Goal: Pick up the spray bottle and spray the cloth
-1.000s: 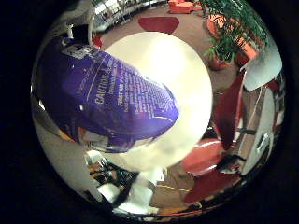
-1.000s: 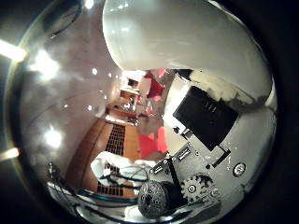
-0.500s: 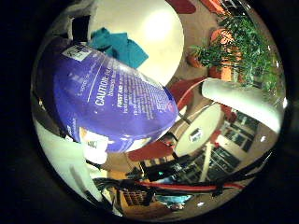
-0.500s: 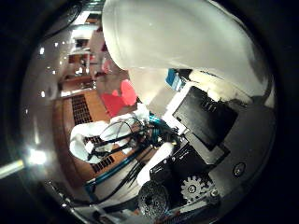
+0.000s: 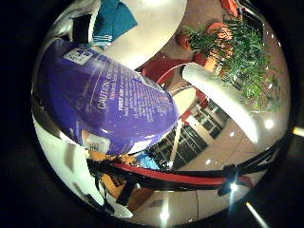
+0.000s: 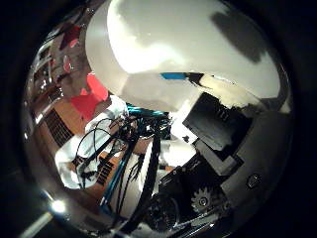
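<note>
My hand (image 6: 223,163) is curled around the spray bottle (image 5: 104,104), held tight against my palm. Its purple label carries white print and a small white square. Beyond the bottle, the teal cloth (image 5: 111,21) lies on a round white table (image 5: 152,28).

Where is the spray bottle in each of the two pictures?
Little finger side view: the spray bottle fills much of the picture, purple label facing the camera, close to the palm, with the teal cloth on the white table behind it.
Thumb side view: the big white shape may be its top; cannot tell.
Shared landmark: red chairs.
</note>
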Robot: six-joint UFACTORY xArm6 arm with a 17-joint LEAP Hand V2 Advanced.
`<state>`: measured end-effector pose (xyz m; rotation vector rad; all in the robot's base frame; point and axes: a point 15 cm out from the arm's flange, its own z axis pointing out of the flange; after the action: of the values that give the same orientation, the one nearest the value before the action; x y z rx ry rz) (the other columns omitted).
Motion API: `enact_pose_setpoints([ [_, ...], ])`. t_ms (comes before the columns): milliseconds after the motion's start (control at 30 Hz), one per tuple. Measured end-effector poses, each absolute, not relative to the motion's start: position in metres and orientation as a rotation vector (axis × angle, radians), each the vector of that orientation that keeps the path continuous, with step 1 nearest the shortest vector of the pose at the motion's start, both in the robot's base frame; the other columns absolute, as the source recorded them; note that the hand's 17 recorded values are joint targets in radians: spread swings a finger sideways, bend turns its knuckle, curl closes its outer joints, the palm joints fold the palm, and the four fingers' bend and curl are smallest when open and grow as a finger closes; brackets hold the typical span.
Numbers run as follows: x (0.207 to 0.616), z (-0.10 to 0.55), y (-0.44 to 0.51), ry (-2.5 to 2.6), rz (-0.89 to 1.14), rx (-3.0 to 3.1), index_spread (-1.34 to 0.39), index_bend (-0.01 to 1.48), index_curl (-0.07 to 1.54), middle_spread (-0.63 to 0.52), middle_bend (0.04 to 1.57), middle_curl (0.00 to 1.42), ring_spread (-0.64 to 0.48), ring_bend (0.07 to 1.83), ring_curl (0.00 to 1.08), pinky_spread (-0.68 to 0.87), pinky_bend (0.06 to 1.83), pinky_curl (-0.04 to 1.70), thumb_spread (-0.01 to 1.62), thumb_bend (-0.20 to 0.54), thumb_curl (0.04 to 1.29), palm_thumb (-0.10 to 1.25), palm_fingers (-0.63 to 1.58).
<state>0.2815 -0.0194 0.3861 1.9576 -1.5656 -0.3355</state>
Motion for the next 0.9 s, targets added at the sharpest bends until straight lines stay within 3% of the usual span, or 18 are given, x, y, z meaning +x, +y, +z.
enact_pose_setpoints([
  [533,0.285,0.351,-0.007,-1.512,-0.366,1.942,-0.18,1.18,0.67,-0.1,1.37,0.61,-0.16,1.45,0.57,-0.22,1.0,1.28,1.05,-0.014,0.73,0.95,1.2],
  [900,0.293,0.433,0.082,-1.645,-0.487,2.383,-0.18,1.17,0.67,-0.09,1.36,0.61,-0.15,1.45,0.56,-0.22,0.99,1.29,1.04,-0.012,0.74,1.01,1.21],
])
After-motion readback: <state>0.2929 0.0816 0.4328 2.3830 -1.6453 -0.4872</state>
